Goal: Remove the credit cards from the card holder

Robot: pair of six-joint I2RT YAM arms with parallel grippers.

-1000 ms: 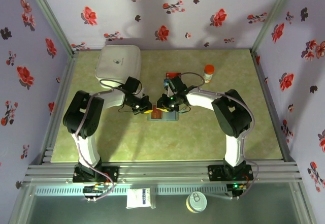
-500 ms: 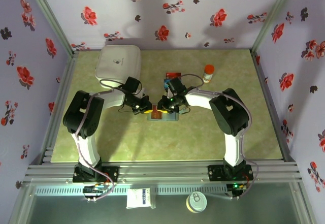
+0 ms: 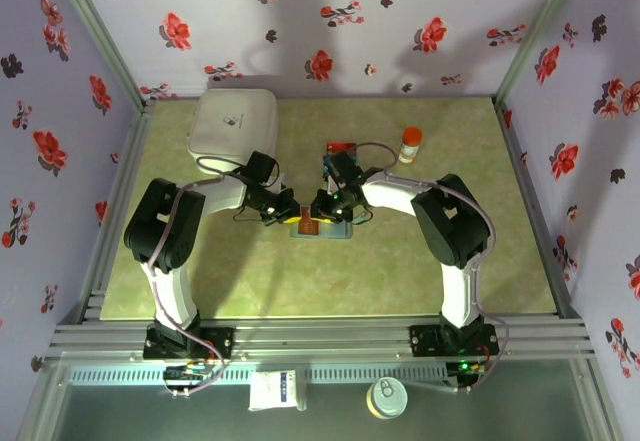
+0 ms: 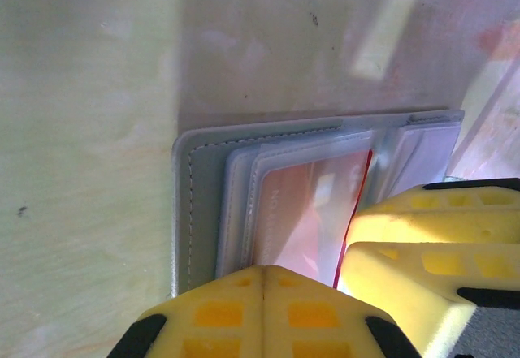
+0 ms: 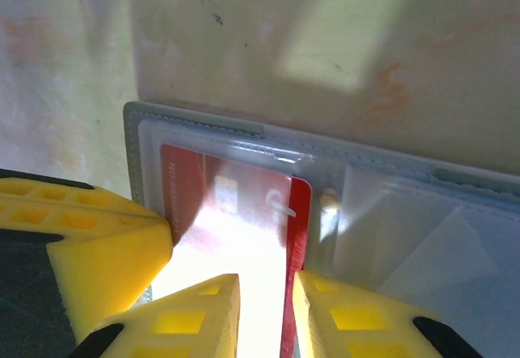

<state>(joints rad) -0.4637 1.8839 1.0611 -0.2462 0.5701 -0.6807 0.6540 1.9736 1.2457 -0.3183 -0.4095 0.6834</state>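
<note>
Card holder (image 4: 199, 212) lay open at table (image 3: 250, 281) centre. Left gripper (image 4: 262, 281), closed and empty, pressed its 9 o'clock side; right gripper (image 5: 266, 289), slightly parted, straddled the red card (image 5: 219, 204). Risk: clear sleeve (image 5: 406, 244) friction might drag the holder along.

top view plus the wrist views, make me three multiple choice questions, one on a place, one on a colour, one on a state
1. Where is the white box on the table?
A near right corner
B far left corner
C between the arm bases

2. What colour is the card inside the card holder?
A red
B green
C black

3. How does the card holder lie?
A folded shut
B standing on edge
C open, inside facing up

Answers: B, the top view shows it at the far left corner. A, the right wrist view shows it red. C, both wrist views show its inner side spread flat.
</note>
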